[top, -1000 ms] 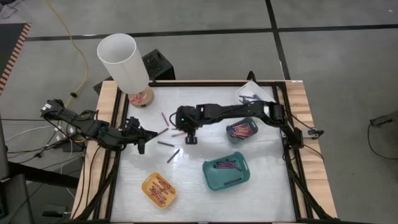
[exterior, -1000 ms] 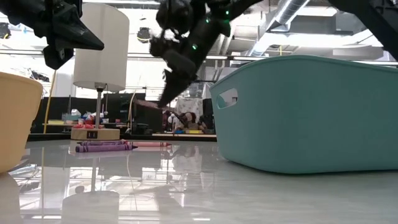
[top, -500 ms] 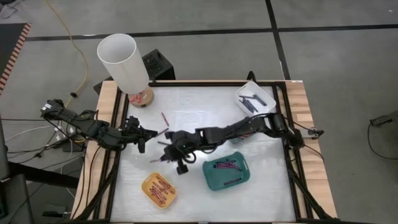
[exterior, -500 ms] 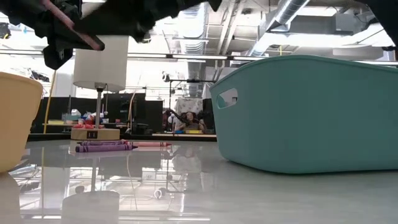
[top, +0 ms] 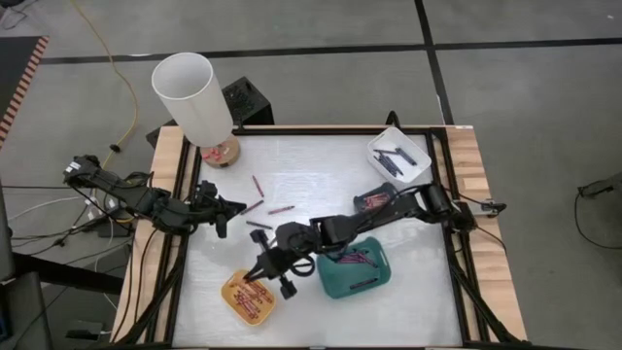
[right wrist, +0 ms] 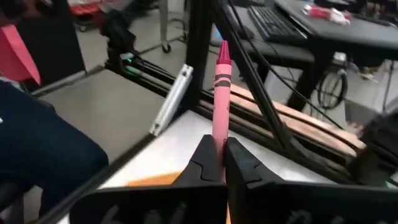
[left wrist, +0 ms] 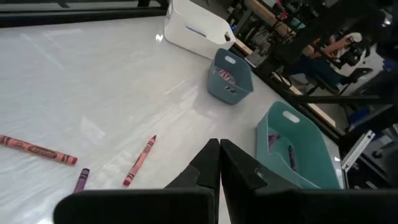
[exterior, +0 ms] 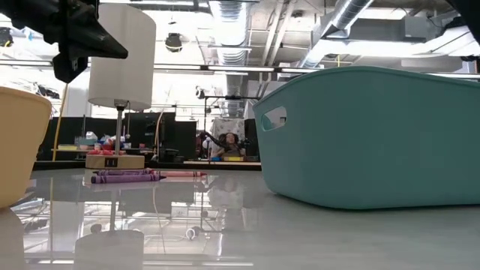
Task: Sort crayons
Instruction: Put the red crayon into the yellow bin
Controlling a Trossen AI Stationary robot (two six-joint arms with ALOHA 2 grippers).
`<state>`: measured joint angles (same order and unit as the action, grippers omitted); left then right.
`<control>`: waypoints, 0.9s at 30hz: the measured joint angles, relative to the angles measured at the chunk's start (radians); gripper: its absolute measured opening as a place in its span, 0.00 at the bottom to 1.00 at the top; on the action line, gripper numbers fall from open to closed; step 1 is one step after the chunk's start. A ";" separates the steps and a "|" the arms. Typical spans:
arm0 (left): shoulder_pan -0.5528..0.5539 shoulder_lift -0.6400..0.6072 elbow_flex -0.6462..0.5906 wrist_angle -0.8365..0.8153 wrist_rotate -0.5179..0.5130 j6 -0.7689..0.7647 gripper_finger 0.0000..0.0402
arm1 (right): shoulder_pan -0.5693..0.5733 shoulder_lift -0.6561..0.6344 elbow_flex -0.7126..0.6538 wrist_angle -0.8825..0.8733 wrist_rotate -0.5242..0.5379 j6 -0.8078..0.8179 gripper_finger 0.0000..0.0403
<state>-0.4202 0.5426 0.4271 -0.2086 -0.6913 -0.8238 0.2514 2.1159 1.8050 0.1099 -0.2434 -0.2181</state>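
My right gripper (top: 257,276) hangs over the yellow tray (top: 233,288) at the near left, shut on a pink crayon (right wrist: 219,93). The tray holds several reddish crayons. Loose crayons lie flat mid-table: a red one (top: 257,185), a pink one (top: 281,209) and a dark one (top: 259,226). The left wrist view shows these as red (left wrist: 37,149), pink (left wrist: 138,160) and purple (left wrist: 81,180). My left gripper (top: 225,210) waits shut at the table's left side, above the tabletop, and shows top left in the low view (exterior: 82,37). My right gripper pinches the pink crayon by its rear end (right wrist: 217,142) between its two fingers. The crayon runs on forward along the fingers, its pointed tip (right wrist: 223,46) away from the gripper. It is lifted clear, above the yellow tray.
A large teal tray (top: 374,282) stands beside the right arm. A small blue tray (top: 379,202) and a white tray (top: 398,154) lie toward the far right. A lamp with a white shade (top: 192,97) stands at the far left corner.
My right gripper has swung from the table's middle toward the near left and a little upward, ending over the yellow tray. It has tipped from pointing down to nearly level, staying shut on the pink crayon.
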 joint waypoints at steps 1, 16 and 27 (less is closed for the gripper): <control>0.000 0.000 0.000 0.001 -0.005 0.000 0.00 | 0.006 0.000 0.000 0.016 -0.005 0.001 0.01; 0.000 -0.009 0.000 0.051 -0.012 0.018 0.00 | 0.026 0.158 0.003 0.214 -0.075 0.143 0.01; 0.000 -0.009 0.000 0.051 -0.023 0.025 0.00 | -0.005 0.229 0.002 0.282 -0.155 0.275 0.01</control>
<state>-0.4198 0.5339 0.4271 -0.1577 -0.7139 -0.7986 0.2465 2.3445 1.8065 0.3915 -0.3988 0.0566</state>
